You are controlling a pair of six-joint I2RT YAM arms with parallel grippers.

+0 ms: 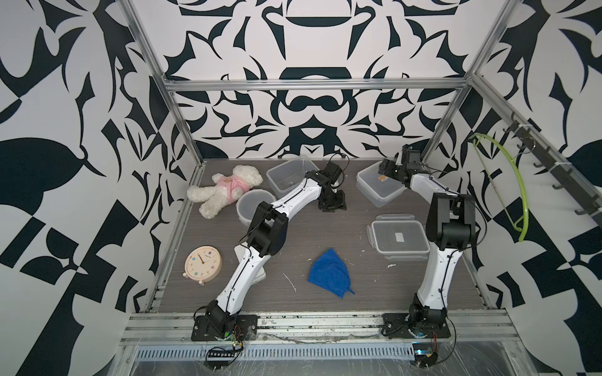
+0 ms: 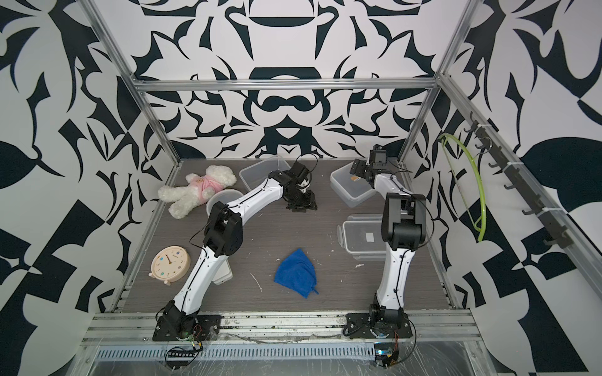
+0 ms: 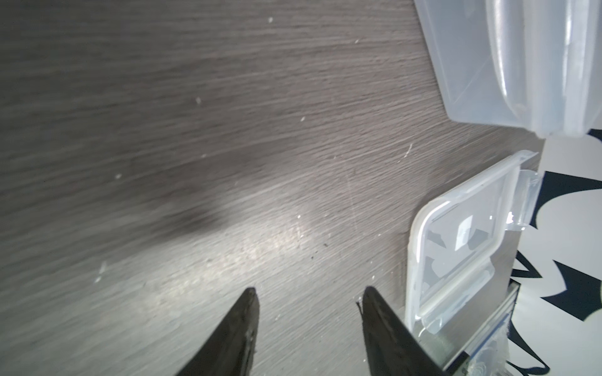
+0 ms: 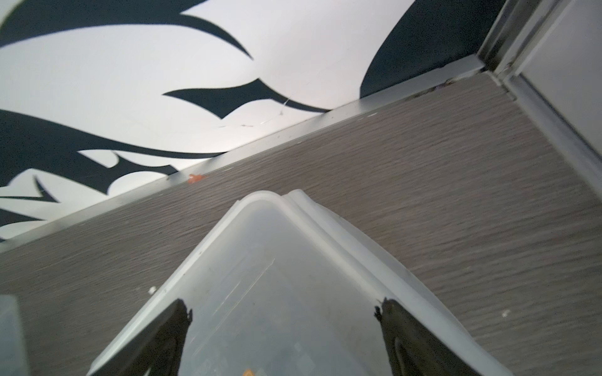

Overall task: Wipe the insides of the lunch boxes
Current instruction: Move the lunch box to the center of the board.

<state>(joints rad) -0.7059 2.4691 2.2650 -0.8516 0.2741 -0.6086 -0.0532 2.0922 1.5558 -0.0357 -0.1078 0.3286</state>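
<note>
Three clear lunch boxes stand at the back of the table. An open rectangular one (image 1: 288, 175) (image 3: 508, 65) is left of centre. A round one (image 1: 252, 208) is partly hidden by my left arm. Another rectangular one (image 1: 379, 190) (image 4: 267, 276) is at the back right. My right gripper (image 1: 381, 168) (image 4: 281, 309) hovers open over that box's inside, touching nothing. My left gripper (image 1: 332, 205) (image 3: 311, 294) points down at bare table between the boxes, open and empty. A blue cloth (image 1: 330, 273) (image 2: 296, 271) lies crumpled at the front centre.
A clear lid with a white sticker (image 1: 399, 239) lies front right. A plush bear (image 1: 224, 190) and a clock (image 1: 202, 263) sit left. A flat white case (image 1: 259, 276) lies under my left arm. A green hanger (image 1: 508, 182) hangs right.
</note>
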